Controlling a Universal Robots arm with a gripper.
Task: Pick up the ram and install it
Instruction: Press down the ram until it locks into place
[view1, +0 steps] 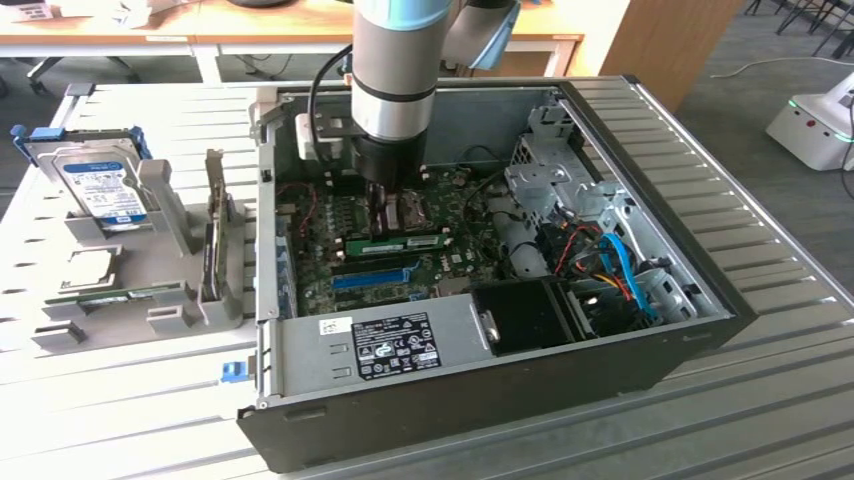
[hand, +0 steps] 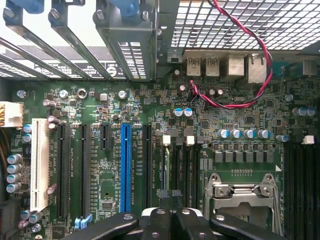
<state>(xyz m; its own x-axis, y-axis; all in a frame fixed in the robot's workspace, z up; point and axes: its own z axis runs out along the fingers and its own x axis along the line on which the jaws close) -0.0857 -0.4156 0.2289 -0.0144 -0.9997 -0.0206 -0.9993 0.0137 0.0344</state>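
A long green ram stick (view1: 395, 243) stands on edge on the motherboard (view1: 454, 262), between the blue slot (view1: 370, 277) and the processor socket. My gripper (view1: 380, 220) hangs straight down inside the open case, just above and behind that stick. I cannot tell whether it touches the stick. In the wrist view my gripper (hand: 169, 198) is shut, its tips together over the dark memory slots (hand: 182, 170) beside the blue slot (hand: 125, 160). A second thin green stick (view1: 118, 296) lies in the grey rack outside the case.
The grey rack (view1: 220, 300) at the exterior view's left also holds a hard drive (view1: 102, 186) and an upright expansion card (view1: 214, 235). Inside the case are a black fan shroud (view1: 534, 312), blue cables (view1: 625, 265), a drive cage (view1: 547, 170) and a red-black wire (hand: 235, 102).
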